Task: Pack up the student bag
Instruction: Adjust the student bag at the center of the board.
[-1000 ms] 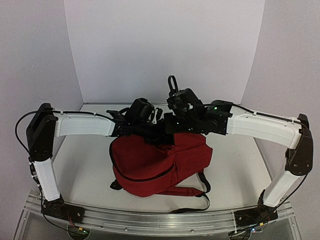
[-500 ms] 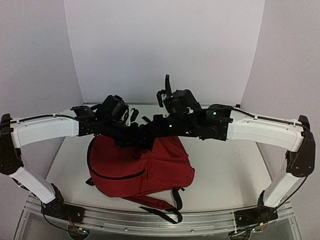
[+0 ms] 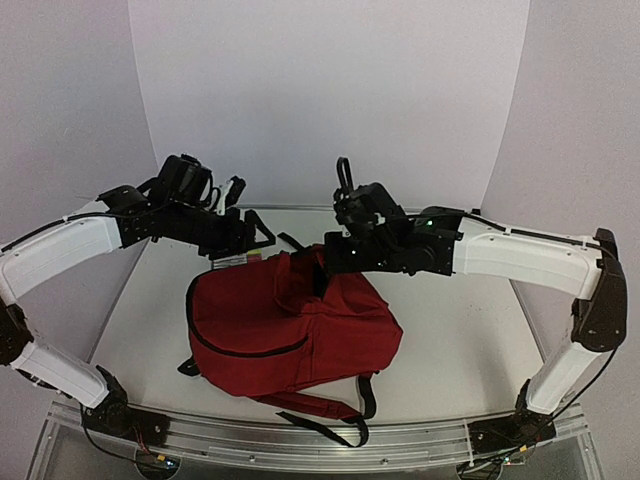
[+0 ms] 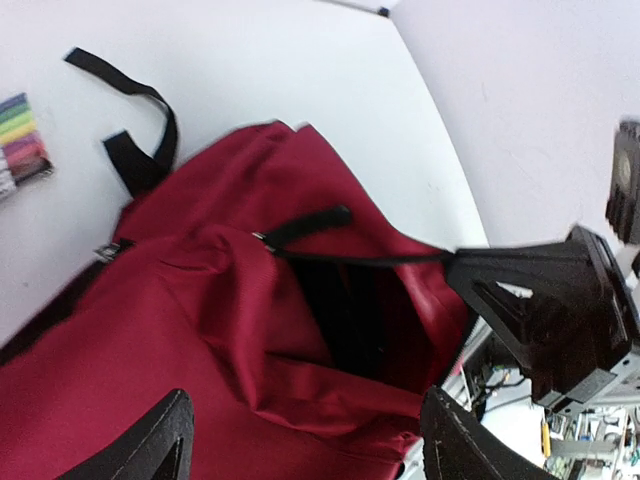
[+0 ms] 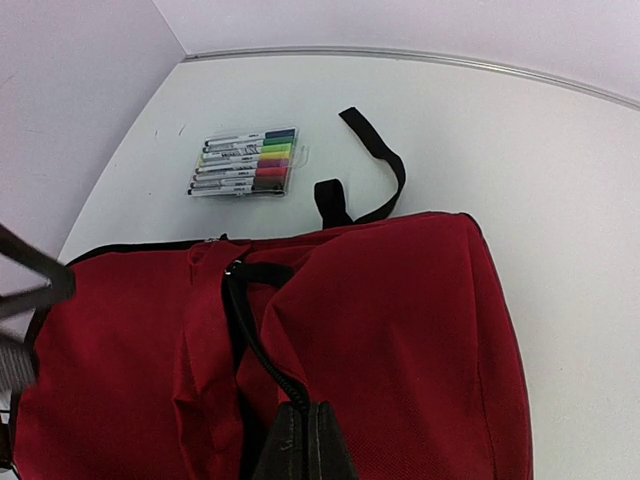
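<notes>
Right gripper (image 5: 300, 445) pressed together, apparently pinching black zipper edge (image 5: 250, 335) of red fabric backpack (image 3: 290, 325), mouth gaping. Left gripper (image 4: 305, 415) spread wide, empty, hovering near it.

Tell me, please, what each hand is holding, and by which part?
The right hand grips the student bag by the black zipper edge of its opening; the left hand is open and holds nothing.

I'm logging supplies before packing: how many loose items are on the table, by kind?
Red backpack: 1
Pack of coloured markers: 1
Total: 2
</notes>
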Tool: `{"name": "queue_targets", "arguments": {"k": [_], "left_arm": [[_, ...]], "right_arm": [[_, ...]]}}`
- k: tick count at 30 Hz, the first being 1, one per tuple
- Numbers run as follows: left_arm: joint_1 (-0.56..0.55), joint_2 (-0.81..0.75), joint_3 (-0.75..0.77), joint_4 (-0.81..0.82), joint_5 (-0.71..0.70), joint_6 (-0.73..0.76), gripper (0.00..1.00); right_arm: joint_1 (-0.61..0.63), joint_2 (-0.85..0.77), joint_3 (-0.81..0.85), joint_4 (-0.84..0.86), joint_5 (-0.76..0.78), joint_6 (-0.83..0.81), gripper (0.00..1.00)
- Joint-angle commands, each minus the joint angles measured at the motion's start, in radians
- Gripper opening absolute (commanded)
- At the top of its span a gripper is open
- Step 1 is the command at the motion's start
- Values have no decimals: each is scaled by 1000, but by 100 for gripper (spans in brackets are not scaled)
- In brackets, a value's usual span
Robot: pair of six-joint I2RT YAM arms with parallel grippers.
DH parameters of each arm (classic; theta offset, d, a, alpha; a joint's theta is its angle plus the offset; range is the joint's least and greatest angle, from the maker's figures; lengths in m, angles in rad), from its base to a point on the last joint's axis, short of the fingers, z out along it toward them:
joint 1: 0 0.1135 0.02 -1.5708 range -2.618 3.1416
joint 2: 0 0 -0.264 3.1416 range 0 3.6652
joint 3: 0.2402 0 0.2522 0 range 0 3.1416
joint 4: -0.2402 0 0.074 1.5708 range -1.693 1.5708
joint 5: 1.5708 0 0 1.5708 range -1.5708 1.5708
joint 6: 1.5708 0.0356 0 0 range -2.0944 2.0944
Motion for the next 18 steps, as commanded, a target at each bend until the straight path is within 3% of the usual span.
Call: {"name": "queue_targets", "arguments": {"k": [1, 9, 18], "left_arm": [[153, -62, 26, -13, 45, 5, 82], [457, 9, -118, 132, 253, -52, 83], [592, 137, -284, 390, 334, -131, 80]], "right_arm": [[-11, -38, -28, -11, 124, 15, 0], [-113, -158, -135, -58, 180, 45, 0], [-170, -181, -169, -63, 142, 39, 0]]}}
